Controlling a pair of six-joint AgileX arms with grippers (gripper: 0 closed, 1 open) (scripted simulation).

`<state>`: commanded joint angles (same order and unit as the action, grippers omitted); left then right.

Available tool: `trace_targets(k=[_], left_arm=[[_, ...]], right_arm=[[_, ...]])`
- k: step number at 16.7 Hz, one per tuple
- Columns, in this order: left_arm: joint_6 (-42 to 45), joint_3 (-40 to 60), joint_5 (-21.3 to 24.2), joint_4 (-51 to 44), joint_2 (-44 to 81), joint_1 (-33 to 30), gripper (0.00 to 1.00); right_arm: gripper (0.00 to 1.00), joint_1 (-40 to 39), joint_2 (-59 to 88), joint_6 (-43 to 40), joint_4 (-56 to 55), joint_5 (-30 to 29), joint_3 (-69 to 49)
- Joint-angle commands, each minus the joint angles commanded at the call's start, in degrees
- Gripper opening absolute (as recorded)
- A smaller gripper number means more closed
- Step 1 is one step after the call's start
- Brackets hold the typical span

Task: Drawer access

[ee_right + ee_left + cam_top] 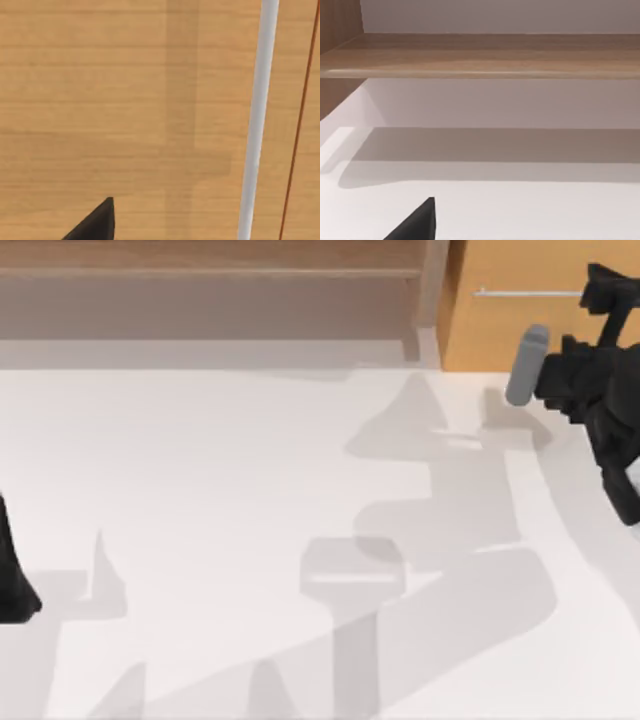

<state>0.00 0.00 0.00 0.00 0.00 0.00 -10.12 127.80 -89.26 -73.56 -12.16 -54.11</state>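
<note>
right fingers: one dark tip [95,222] shows in the right wrist view, close to the wood front; cannot tell how far they are spread or whether they hold anything
right gripper [600,285]: up against the drawer front at the far right end of the handle, probably lined up there to take the bar
handle [257,120]: thin silver bar across the drawer front, near the fingertip, not seen touching it
drawer [500,330]: light orange-brown front, far right of the bench, just right of the shelf unit; looks closed, no inner walls visible
step (judged): approach to handle, pull not yet done
right arm [620,430]: reaches in from the right of the drawer, grey cylinder part just in front of the drawer face
left gripper [12,580]: parked well left of the drawer at the bench edge, facing the shelf; fingers: cannot tell
shelf unit [210,280]: darker brown, left of the drawer
bench [250,490]: white, bare under the arms' shadows
</note>
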Motion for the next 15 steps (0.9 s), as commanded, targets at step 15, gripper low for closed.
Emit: trace_targets(k=[15], left_arm=[[0.0,0.0,0.0,0.0,0.0,0.0,1.0]], right_arm=[[0.77,0.72,2.98,-0.03,3.7,0.69,-6.69]])
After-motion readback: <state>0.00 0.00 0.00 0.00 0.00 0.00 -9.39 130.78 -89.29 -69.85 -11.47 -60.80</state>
